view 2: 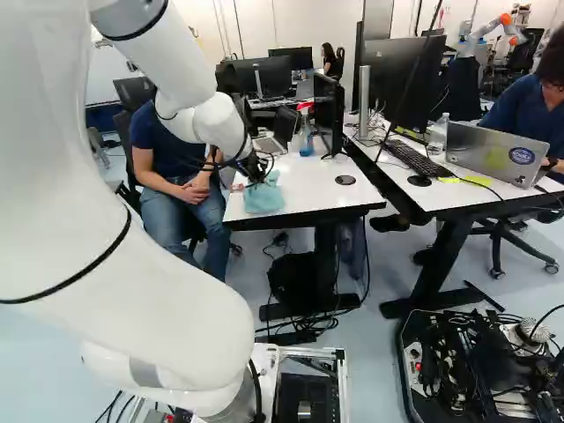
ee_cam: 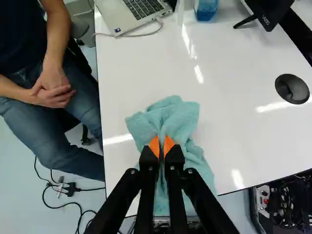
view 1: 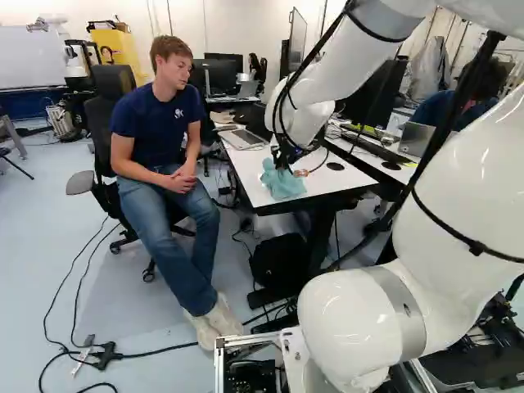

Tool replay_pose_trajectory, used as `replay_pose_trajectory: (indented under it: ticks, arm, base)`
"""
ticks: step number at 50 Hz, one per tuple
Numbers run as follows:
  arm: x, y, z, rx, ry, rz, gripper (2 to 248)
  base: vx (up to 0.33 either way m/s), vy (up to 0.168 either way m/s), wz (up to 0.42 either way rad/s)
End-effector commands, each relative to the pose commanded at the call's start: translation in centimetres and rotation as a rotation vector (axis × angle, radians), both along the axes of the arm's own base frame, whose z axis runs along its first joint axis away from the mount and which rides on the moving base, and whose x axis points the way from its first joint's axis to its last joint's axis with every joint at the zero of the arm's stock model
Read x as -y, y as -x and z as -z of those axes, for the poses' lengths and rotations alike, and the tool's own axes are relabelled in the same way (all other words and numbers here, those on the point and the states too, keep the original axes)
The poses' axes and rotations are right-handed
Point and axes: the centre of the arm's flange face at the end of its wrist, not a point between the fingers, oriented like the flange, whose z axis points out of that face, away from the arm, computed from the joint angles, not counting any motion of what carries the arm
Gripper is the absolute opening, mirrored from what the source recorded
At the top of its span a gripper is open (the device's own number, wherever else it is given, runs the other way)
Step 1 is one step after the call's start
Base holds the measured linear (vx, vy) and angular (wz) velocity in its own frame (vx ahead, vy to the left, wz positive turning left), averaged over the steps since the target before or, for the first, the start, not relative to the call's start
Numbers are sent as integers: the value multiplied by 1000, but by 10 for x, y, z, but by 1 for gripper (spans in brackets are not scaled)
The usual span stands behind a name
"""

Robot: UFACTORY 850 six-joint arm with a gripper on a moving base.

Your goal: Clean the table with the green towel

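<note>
In the left base view my gripper [view 1: 288, 157] is low over the near part of the white table [view 1: 255, 195], at the top of the green towel [view 1: 283, 182]. The right base view shows the crumpled towel [view 2: 263, 195] on the near left corner of the tabletop. Seen from the wrist, the gripper [ee_cam: 161, 146] is shut on a fold of the towel [ee_cam: 171, 117], its orange pads pinching the cloth from two sides. The rest of the towel spreads ahead of and under the fingers, reaching the table's near edge.
Farther along the table are a laptop [ee_cam: 131, 13], a blue spray bottle [ee_cam: 205, 9], a monitor stand and a round black grommet [ee_cam: 292, 88]. A seated person is close beside the table's left edge. A second desk [view 2: 458, 189] stands to the right; another robot [view 2: 483, 31] is far back.
</note>
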Motion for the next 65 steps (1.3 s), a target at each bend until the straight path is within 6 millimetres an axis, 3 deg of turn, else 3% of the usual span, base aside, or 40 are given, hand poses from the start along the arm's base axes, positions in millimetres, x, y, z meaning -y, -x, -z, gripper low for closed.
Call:
replay_pose_trajectory:
  ticks: [14, 44, 65]
  arm:
    - [-5, 2, -15, 19, -22, 8, 31]
    - [-8, -34, -46, -53, -111, 63, 31]
    - [-7, -44, -65, -175, -181, 86, 31]
  base:
    - [0, 0, 0]
    - [0, 0, 0]
    - [0, 0, 0]
